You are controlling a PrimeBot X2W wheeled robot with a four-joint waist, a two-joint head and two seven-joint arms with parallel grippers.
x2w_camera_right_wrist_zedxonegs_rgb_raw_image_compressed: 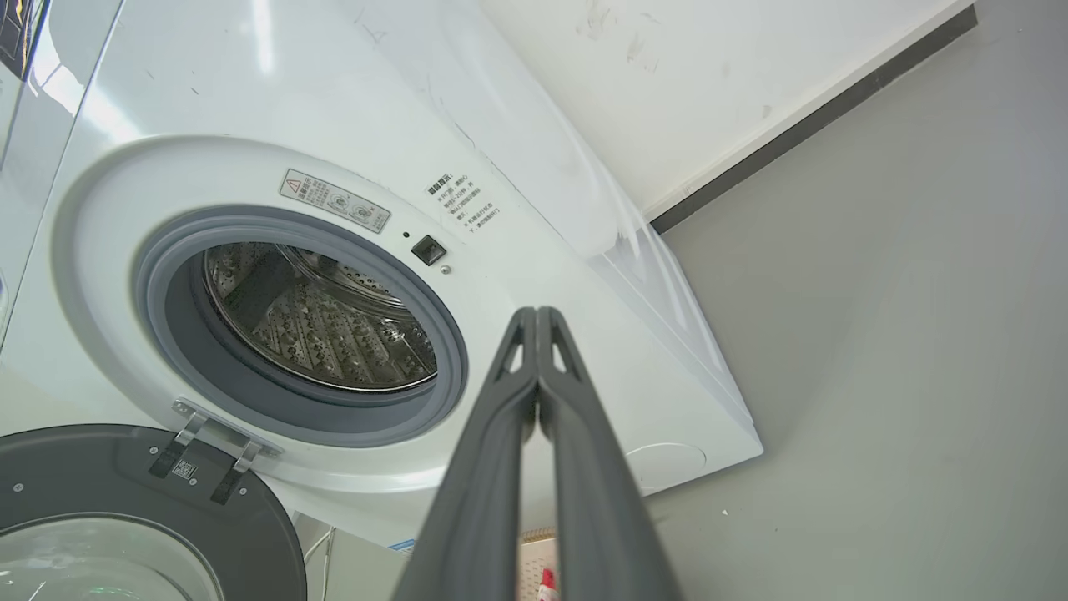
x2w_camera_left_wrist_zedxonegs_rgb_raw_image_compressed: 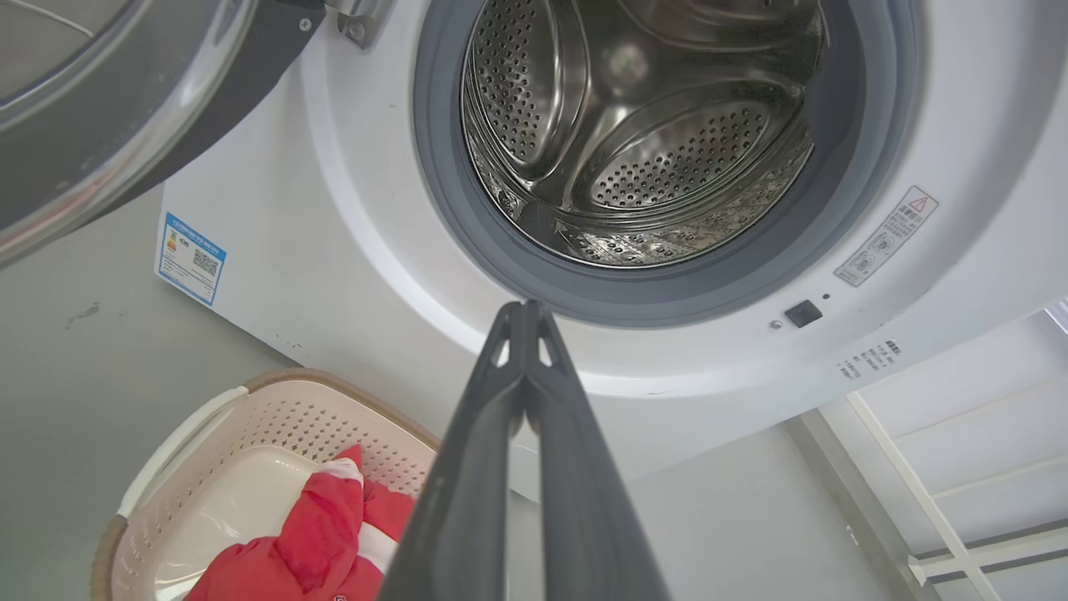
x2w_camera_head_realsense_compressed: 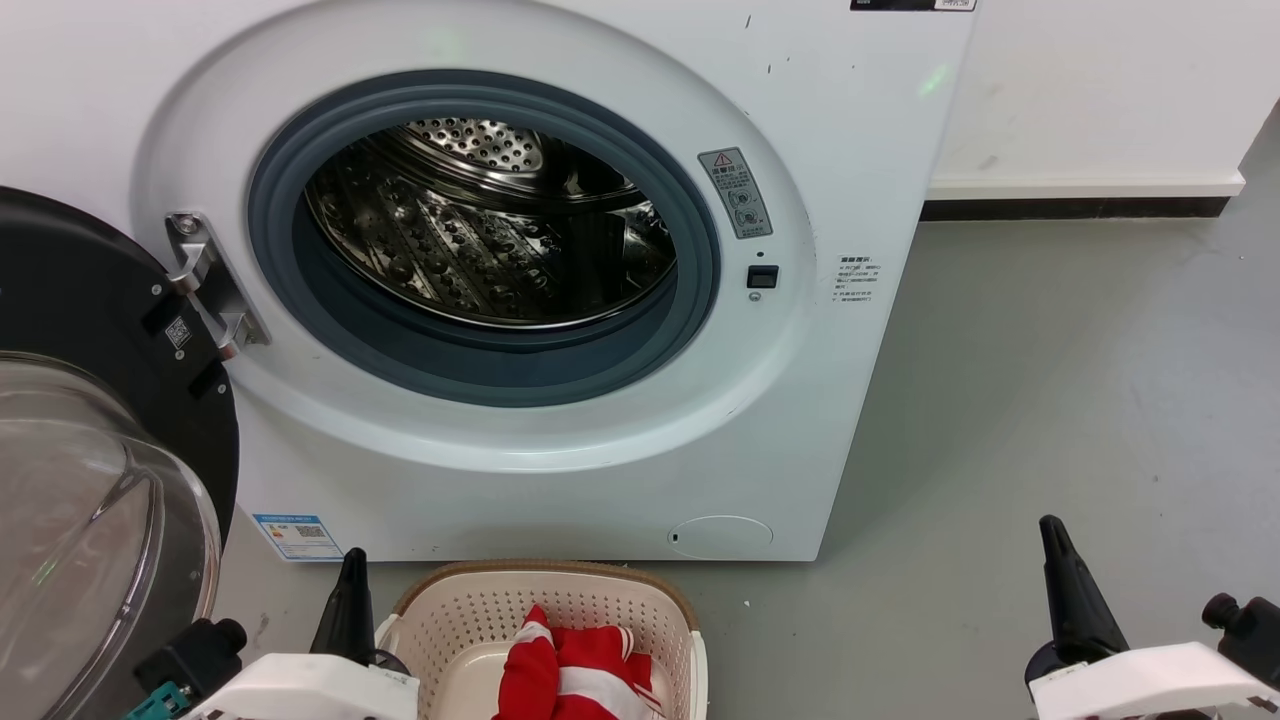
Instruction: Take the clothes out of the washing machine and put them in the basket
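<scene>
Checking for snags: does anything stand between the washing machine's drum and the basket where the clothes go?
Nothing visible does. The door is swung aside to the left, the basket sits on the floor before the washing machine, and the clothes already lie in it.

head — high, facing washing machine (x2w_camera_head_realsense_compressed: 560, 480) | left wrist — low, near, upward | right wrist: oblique, rightward | shared: drum (x2w_camera_head_realsense_compressed: 480, 240)
</scene>
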